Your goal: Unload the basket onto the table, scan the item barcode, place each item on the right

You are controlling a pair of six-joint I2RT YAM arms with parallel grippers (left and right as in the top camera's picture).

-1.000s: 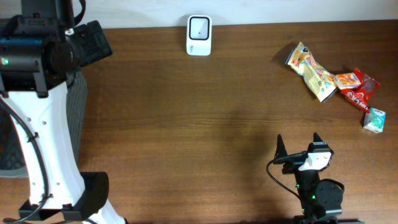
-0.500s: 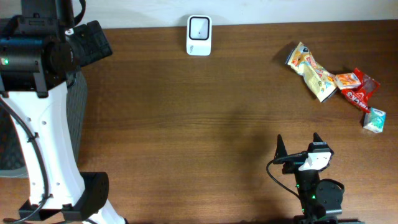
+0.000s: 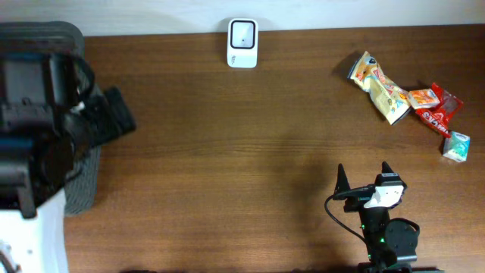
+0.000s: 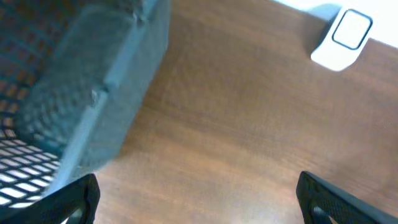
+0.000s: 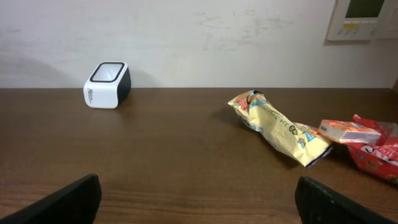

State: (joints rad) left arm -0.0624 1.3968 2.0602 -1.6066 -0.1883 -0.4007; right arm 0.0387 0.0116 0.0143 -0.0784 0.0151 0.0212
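The white barcode scanner stands at the table's far edge, also in the left wrist view and the right wrist view. At the far right lie the items: a yellow snack bag, a small orange box, a red packet and a small green-white carton. My right gripper stands open near the front edge, well short of the bag, with nothing between its fingers. My left gripper is open and empty above bare wood beside a grey basket.
A grey mesh basket sits at the table's left edge, partly under my left arm; it fills the left of the left wrist view. A wall panel hangs behind the table.
My left arm has swung toward the front of the table and looms larger in the overhead view. The right arm and all items have stayed put.
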